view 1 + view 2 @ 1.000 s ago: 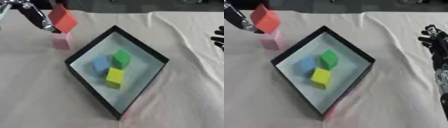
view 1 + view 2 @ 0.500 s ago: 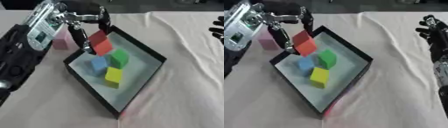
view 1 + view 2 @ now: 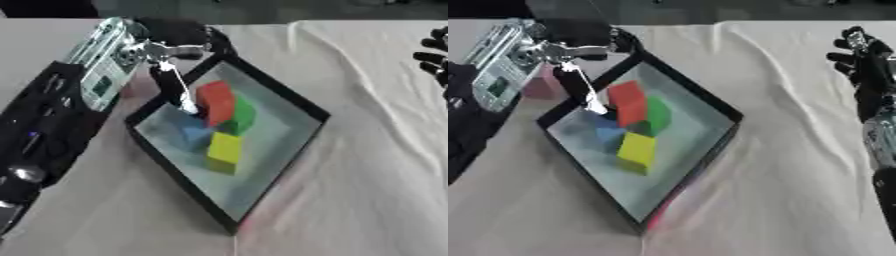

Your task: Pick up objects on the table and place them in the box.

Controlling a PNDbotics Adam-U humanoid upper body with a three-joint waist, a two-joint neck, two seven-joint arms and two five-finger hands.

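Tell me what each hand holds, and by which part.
Left hand releases the red block by its left side, over the box. Right hand, at the right edge, holds nothing.

Twin head views, downward, overlapping.

A wrinkled white cloth [image 3: 367,150] is covering the desk, lying in folds toward the right side, and a dark background is showing along the far edge.
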